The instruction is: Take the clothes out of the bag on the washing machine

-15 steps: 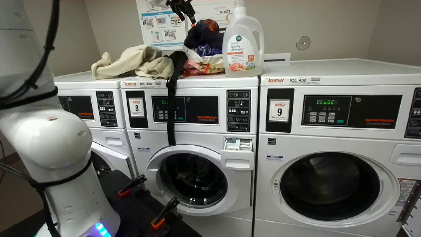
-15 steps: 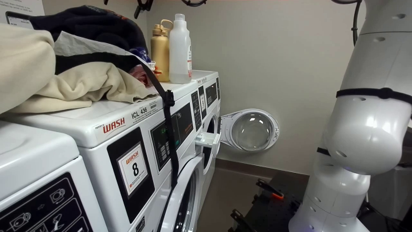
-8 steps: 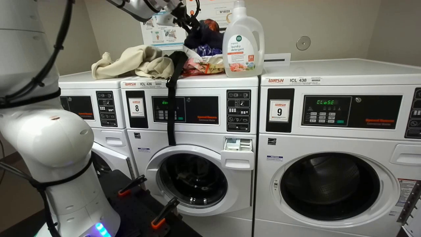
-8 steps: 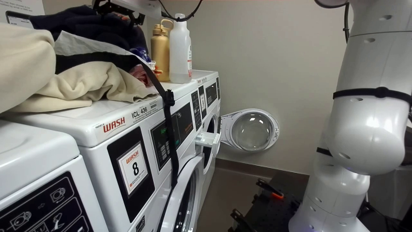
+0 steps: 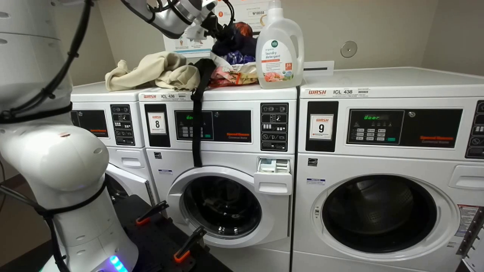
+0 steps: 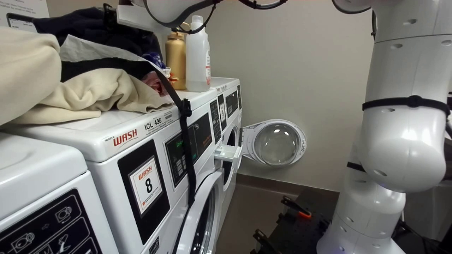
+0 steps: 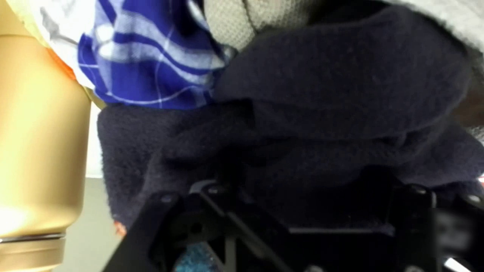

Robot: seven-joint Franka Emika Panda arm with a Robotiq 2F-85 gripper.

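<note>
A dark navy garment sits on top of the clothes in the bag, and it fills the middle of the wrist view. A blue plaid cloth lies beside it. The floral bag, with a black strap hanging down the front, rests on washing machine number 8. My gripper points down into the navy garment. Its fingers stand wide apart with dark folds between them. The fingertips are dark and partly sunk in the cloth. In an exterior view the gripper is at the garment's near left side.
A beige cloth lies beside the bag. A detergent bottle and a gold bottle stand close on the bag's opposite side. A wall is behind. The detergent drawer and a washer door stand open.
The arm has come down into view. My gripper has moved from above the clothes down onto the navy garment. The bag, bottles and beige cloth have not moved.
</note>
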